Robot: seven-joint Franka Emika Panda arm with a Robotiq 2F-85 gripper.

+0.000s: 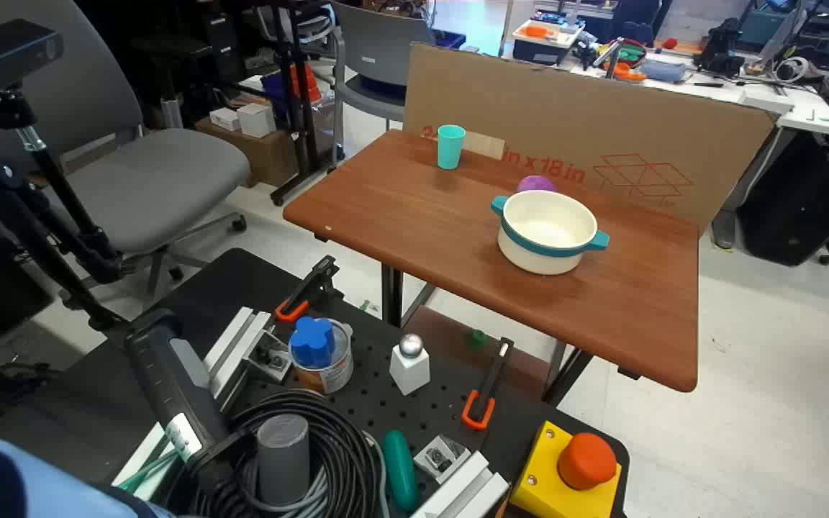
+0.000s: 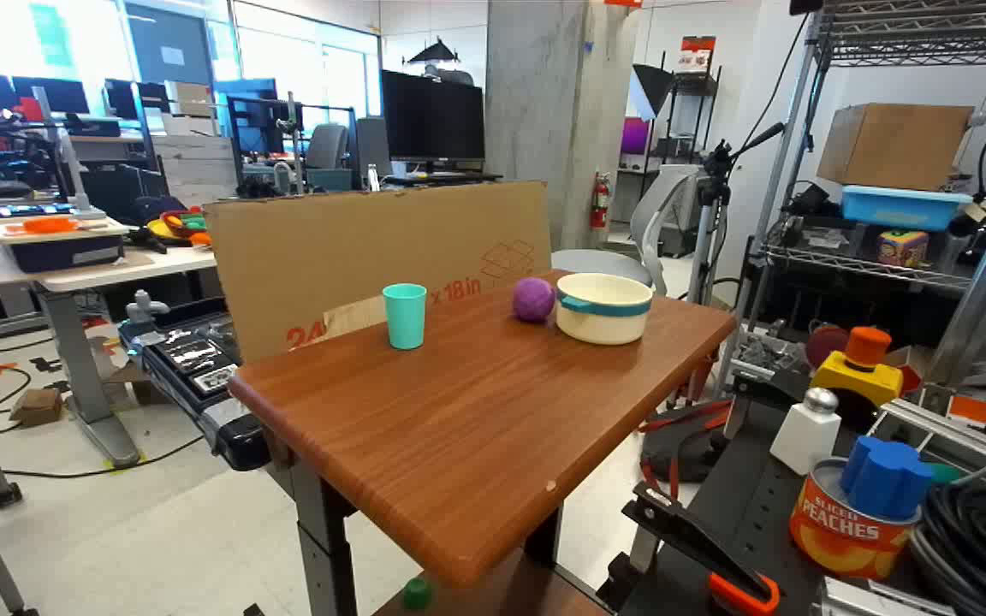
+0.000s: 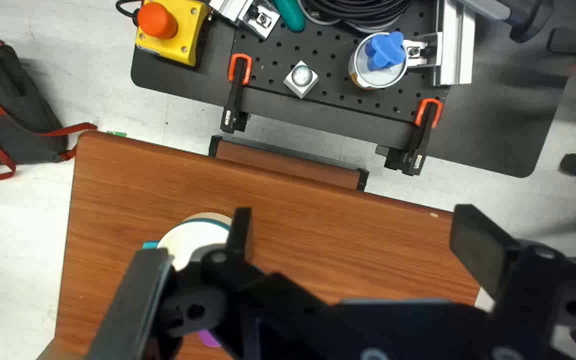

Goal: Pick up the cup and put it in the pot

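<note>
The teal-green cup stands upright on the wooden table in both exterior views [image 1: 450, 149] [image 2: 406, 318]. It does not show in the wrist view. The pot, cream-white inside and out with a teal band and side handles, stands upright toward the table's other end in both exterior views [image 1: 538, 259] [image 2: 602, 327]. It is partly behind a finger in the wrist view [image 3: 188, 242]. My gripper [image 3: 353, 230] is open, with nothing between its fingers, high above the table. The gripper is out of view in both exterior views.
A purple ball [image 2: 534, 299] lies beside the pot. A cardboard sheet [image 1: 565, 122] stands along the table's [image 1: 400, 208] back edge. A black bench [image 3: 328, 107] near the table's front edge holds clamps, a can [image 2: 852, 522], a white salt shaker [image 1: 409, 368] and a yellow-red stop button [image 1: 565, 471].
</note>
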